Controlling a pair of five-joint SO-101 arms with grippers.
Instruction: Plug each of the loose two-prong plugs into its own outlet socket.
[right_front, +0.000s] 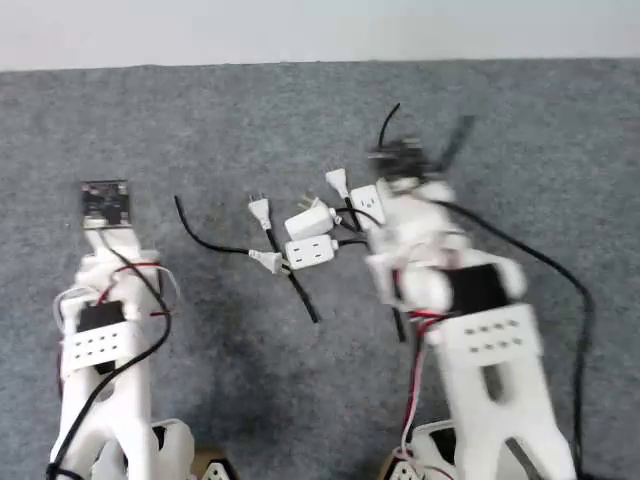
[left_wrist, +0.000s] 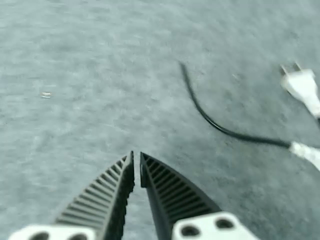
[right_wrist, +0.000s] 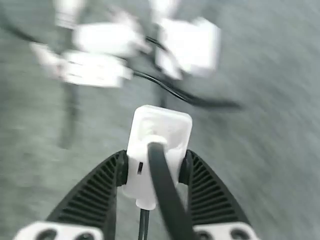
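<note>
Between the ribbed pads (right_wrist: 107, 182) of the right gripper (right_wrist: 155, 159), just short of the socket cluster (right_wrist: 102, 55), sits a white block (right_wrist: 159, 130). It is pinched across its flat sides, with a black cord (right_wrist: 161, 180) leaving its back. Whether it is a plug or a socket cannot be told. It looks light, hard and smooth, so the springy cord could twist it in the grip. A square hold on the body, clear of any prongs, seems safest.

Within the cluster lie 3 white socket blocks (right_front: 308, 252), close together, with black cords crossing between them; these cords are the likeliest snag. Just beside the cluster, on the side toward the other arm, 2 loose plugs (right_front: 260, 210) lie on the grey tabletop (right_front: 300, 400). One trails a long curved lead (right_front: 205, 238). Well apart from the cluster, the left gripper (left_wrist: 136, 156) hangs over bare tabletop, pressed nearly together on nothing.
</note>
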